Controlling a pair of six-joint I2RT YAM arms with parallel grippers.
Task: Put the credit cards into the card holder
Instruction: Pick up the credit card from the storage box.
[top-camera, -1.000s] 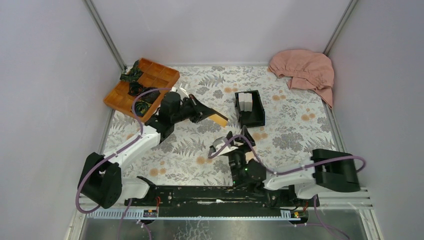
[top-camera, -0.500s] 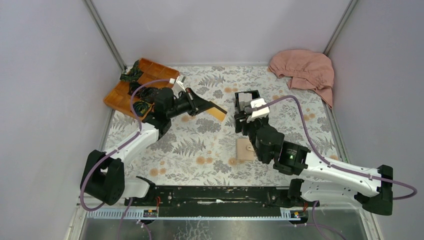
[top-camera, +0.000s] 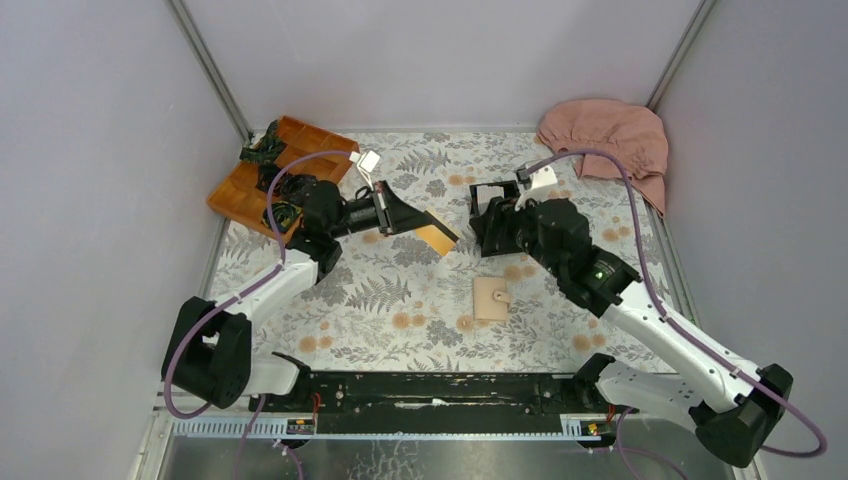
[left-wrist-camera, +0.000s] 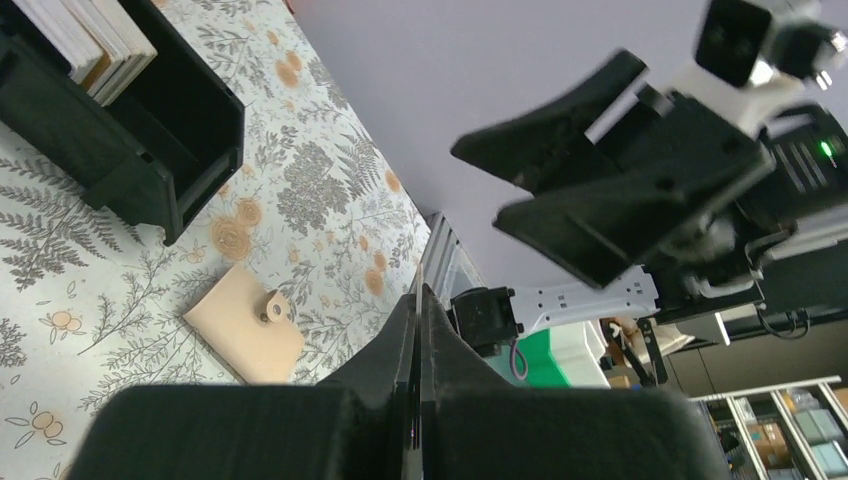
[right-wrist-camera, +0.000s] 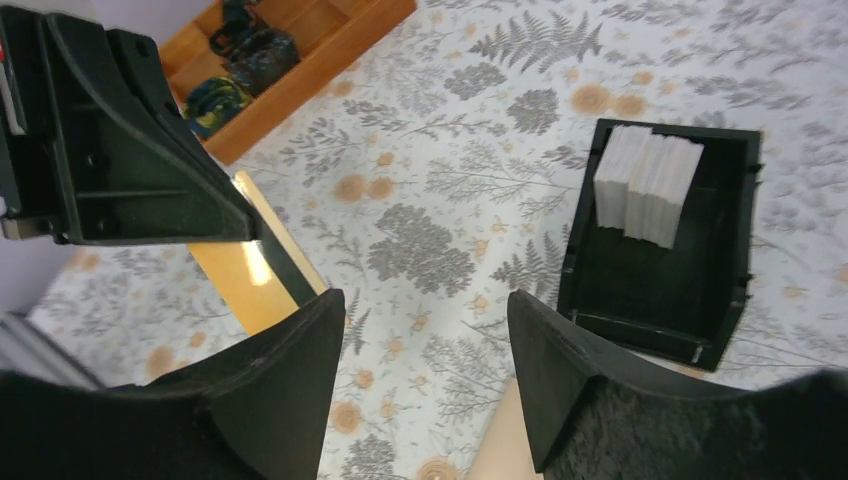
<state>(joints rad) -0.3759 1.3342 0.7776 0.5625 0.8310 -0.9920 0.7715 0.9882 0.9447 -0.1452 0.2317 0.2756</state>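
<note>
Left tool (top-camera: 415, 220) is pinched tight on an orange-gold credit card (top-camera: 438, 238), holding it off the surface (top-camera: 380, 295), and the right wrist view shows its black band. Right tool (right-wrist-camera: 425, 305) is spread wide with nothing in it, hanging by the black box (right-wrist-camera: 660, 275) with its white stack (right-wrist-camera: 648, 180). The card holder (top-camera: 490, 298) lies folded on the floral cloth, nearer than the box and apart from both tools.
</note>
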